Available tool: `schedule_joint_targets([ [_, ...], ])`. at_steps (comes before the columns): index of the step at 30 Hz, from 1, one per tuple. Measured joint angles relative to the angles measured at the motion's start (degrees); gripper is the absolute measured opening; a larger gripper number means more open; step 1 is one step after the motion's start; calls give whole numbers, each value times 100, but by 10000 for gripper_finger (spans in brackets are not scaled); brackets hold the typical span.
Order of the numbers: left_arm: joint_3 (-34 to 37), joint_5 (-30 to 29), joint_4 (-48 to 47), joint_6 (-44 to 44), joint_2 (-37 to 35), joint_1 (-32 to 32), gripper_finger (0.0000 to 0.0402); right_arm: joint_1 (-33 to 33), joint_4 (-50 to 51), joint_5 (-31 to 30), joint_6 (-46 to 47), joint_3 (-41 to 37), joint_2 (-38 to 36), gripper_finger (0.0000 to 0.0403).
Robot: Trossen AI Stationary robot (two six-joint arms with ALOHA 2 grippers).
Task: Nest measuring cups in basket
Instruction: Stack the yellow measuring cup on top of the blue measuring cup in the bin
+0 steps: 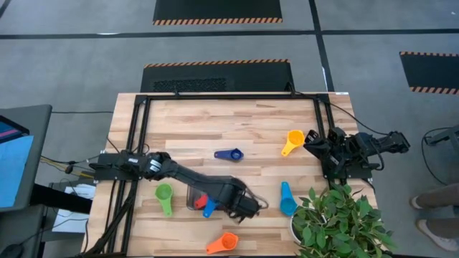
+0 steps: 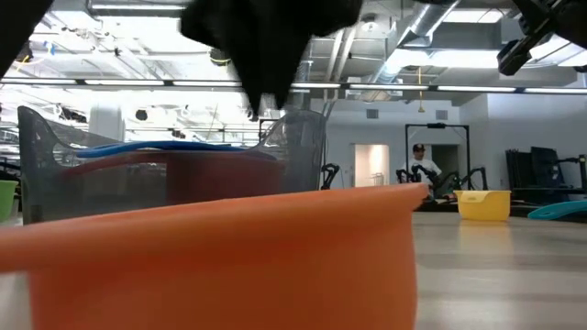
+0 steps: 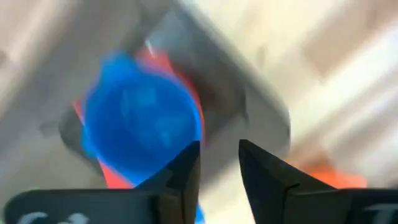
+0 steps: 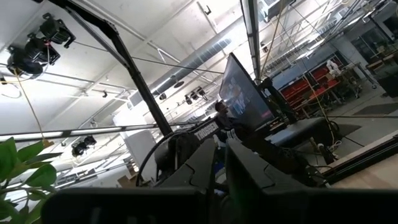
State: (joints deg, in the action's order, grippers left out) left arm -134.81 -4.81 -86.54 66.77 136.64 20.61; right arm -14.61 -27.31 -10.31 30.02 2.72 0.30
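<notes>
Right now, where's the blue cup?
In the high view the blue cup sits in the basket on top of the red cup, front-left of the table, directly under the left gripper.

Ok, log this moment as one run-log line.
left gripper: over basket, nothing held | basket: blue cup in red cup | right gripper: waiting at table edge | out: five cups

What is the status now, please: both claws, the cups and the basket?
Left claw empty, part open, above basket. Blue cup nested in red cup inside. Right claw parked at table's right edge. Five cups outside; nothing in the way.
</notes>
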Motion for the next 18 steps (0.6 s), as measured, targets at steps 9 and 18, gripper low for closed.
schedule_joint_targets([
  [9, -15, -1192, 1813, -1673, -529, -983, 56, 0, -422, 315, 15, 0, 1, 64],
  [18, -19, -1651, -309, -3027, -1141, -2117, 61, 3, -1798, 696, -447, 2, 0, 64],
])
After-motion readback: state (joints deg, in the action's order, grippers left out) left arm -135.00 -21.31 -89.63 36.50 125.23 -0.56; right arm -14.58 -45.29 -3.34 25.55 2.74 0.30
